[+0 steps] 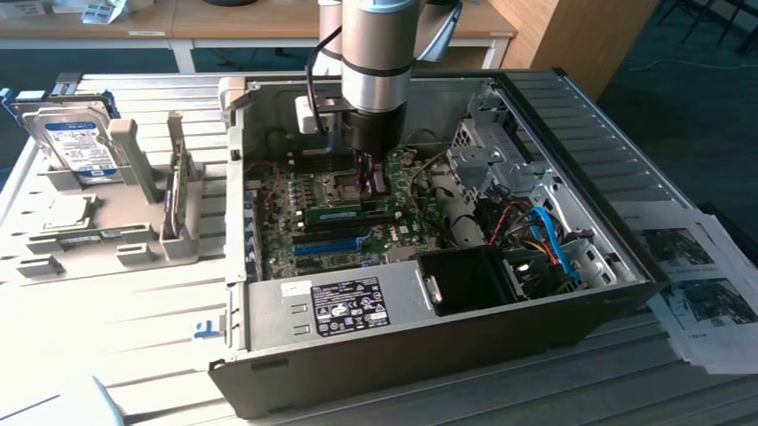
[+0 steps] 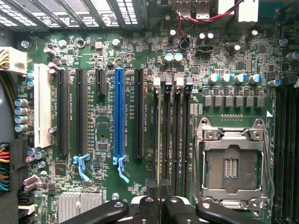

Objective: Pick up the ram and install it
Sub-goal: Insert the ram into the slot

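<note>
The ram (image 1: 337, 213), a thin green stick with a white label, lies lengthwise over the memory slots on the motherboard inside the open computer case (image 1: 414, 342). My gripper (image 1: 371, 191) reaches straight down into the case and is shut on the ram from above. In the wrist view the ram (image 2: 160, 154) shows edge-on as a thin line running along the first of the black memory slots (image 2: 176, 135), beside the empty processor socket (image 2: 231, 163). The black fingers (image 2: 148, 209) of the gripper (image 2: 161, 207) stand close together on either side of that line.
A bright-blue expansion slot (image 2: 119, 116) and black slots lie beside the memory slots. A black fan shroud (image 1: 474, 275) and coloured cables (image 1: 551, 235) fill the case's right end. On the exterior view's left, a grey holder (image 1: 119, 222) carries a hard drive (image 1: 77, 142) and a silver chip (image 1: 66, 213). Papers (image 1: 698, 284) lie right.
</note>
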`<state>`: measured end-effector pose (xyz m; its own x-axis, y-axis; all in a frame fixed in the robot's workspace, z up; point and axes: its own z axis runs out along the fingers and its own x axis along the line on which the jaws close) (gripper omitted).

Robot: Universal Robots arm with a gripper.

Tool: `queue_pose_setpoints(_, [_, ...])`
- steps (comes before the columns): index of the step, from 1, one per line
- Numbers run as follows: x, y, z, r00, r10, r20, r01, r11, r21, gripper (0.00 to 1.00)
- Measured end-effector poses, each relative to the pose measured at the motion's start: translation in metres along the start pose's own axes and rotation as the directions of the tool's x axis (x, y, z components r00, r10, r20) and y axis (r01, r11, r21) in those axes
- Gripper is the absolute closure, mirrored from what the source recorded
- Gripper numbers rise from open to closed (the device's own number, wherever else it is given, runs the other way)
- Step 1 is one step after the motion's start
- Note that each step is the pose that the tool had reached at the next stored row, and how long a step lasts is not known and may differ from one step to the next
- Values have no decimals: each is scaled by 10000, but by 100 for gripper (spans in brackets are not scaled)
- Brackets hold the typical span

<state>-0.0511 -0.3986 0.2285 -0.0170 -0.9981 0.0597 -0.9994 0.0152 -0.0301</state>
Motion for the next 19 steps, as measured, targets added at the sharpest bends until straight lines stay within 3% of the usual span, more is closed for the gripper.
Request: queue_pose_setpoints(19, [3,-11,13,10000,3,6,-3,10000,-2,88])
